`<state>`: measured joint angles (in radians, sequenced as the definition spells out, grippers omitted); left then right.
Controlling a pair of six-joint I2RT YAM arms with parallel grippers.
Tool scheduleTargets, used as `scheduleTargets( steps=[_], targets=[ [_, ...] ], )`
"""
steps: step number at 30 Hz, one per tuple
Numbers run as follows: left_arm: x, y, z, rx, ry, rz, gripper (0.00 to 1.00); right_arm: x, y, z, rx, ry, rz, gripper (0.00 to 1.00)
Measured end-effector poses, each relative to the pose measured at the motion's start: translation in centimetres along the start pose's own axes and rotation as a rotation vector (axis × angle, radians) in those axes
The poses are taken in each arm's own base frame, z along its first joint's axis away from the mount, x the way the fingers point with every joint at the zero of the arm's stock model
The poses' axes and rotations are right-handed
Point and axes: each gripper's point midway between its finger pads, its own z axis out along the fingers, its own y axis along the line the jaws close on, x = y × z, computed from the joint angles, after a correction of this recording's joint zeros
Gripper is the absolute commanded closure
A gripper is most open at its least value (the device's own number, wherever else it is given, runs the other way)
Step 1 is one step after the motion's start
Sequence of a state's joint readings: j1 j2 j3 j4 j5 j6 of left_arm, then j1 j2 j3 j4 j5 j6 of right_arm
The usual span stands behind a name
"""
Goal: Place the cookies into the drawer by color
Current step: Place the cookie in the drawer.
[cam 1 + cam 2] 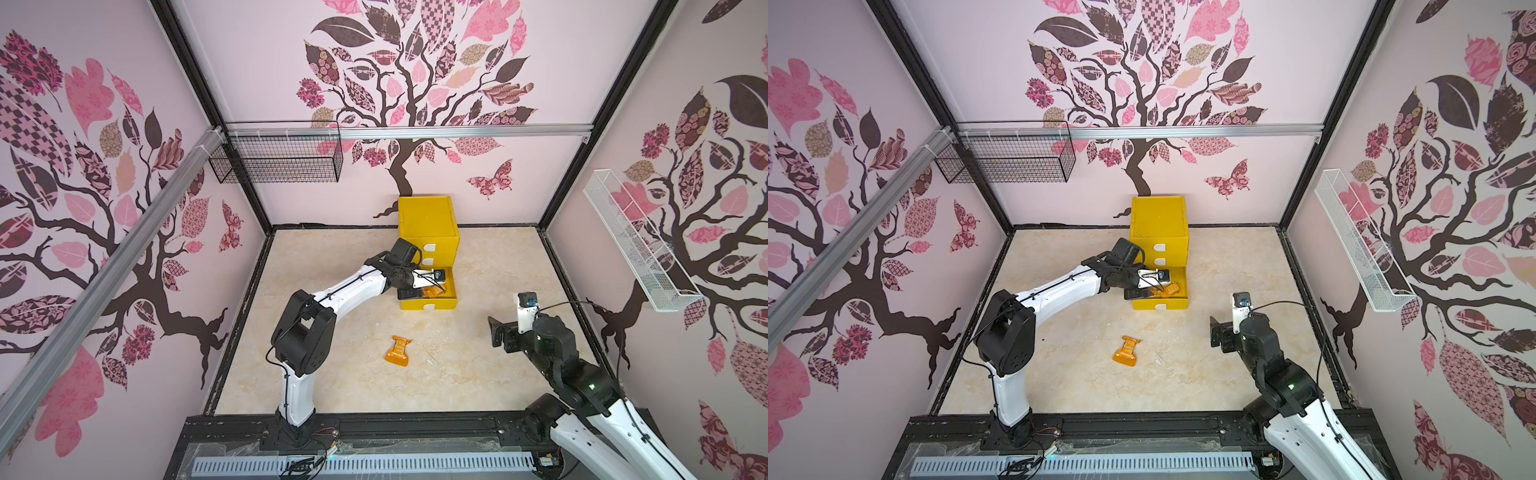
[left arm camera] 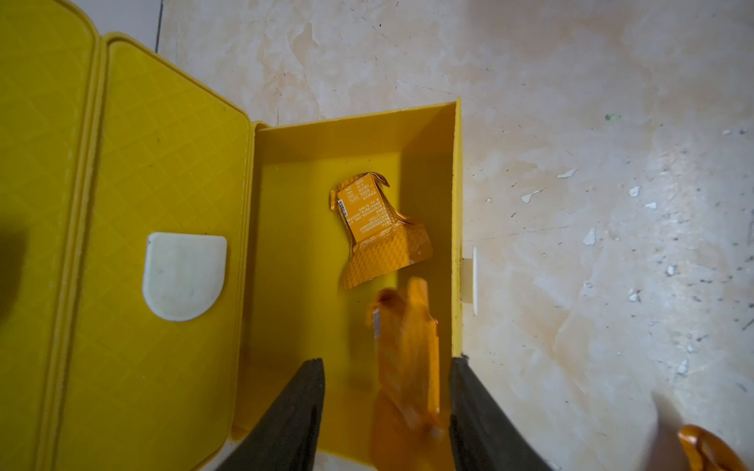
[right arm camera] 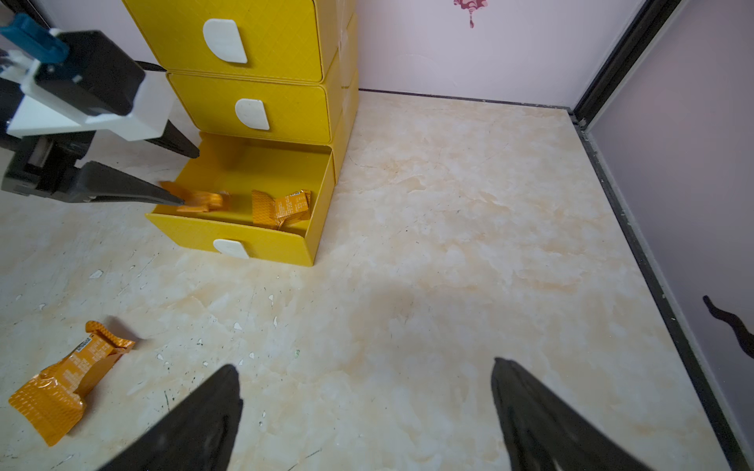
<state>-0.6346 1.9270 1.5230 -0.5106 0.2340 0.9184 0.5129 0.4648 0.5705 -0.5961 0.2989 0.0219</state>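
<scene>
Between parted jaws of the left gripper [image 2: 387,361], a blurred orange cookie [image 2: 410,326] seemingly runs lengthwise along them.

The left gripper [image 2: 386,362] stands with its two dark jaws apart above the pulled-out yellow drawer [image 2: 359,134], a blurred orange packet [image 2: 408,359] between them, while a second orange packet [image 2: 379,232] lies inside the drawer.

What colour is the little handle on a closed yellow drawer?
White; the half-oval pull tab shows best in the left wrist view.
</scene>
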Motion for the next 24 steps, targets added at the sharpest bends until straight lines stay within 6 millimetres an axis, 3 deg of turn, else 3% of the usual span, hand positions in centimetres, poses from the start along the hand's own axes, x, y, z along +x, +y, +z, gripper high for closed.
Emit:
scheduleTargets(
  steps=[2, 4, 6, 11, 18, 24],
  targets=[
    [-0.1, 0.4, 0.0, -0.017, -0.003, -0.006, 0.26, 0.1, 0.1, 0.1, -0.004, 0.002, 0.000, 0.01],
    [-0.2, 0.8, 0.0, -0.034, -0.006, -0.017, 0.14, 0.2, 0.1, 0.1, -0.007, 0.009, 0.001, 0.01],
    [-0.4, 1.1, -0.1, -0.050, -0.012, -0.029, 0.11, 0.3, 0.2, 0.2, -0.010, 0.011, 0.001, 0.01],
    [-1.0, 1.2, -1.8, -0.080, -0.037, -0.066, 0.09, 0.4, 0.5, 0.2, -0.028, 0.019, 0.004, 0.01],
    [-2.5, 1.5, -6.3, -0.153, -0.103, -0.105, 0.03, 0.8, 0.9, 0.6, -0.045, 0.041, 0.015, 0.01],
    [-1.3, 0.3, -7.5, -0.173, -0.093, -0.139, 0.03, 1.3, 1.8, 0.8, -0.086, 0.071, 0.021, 0.01]
  ],
)
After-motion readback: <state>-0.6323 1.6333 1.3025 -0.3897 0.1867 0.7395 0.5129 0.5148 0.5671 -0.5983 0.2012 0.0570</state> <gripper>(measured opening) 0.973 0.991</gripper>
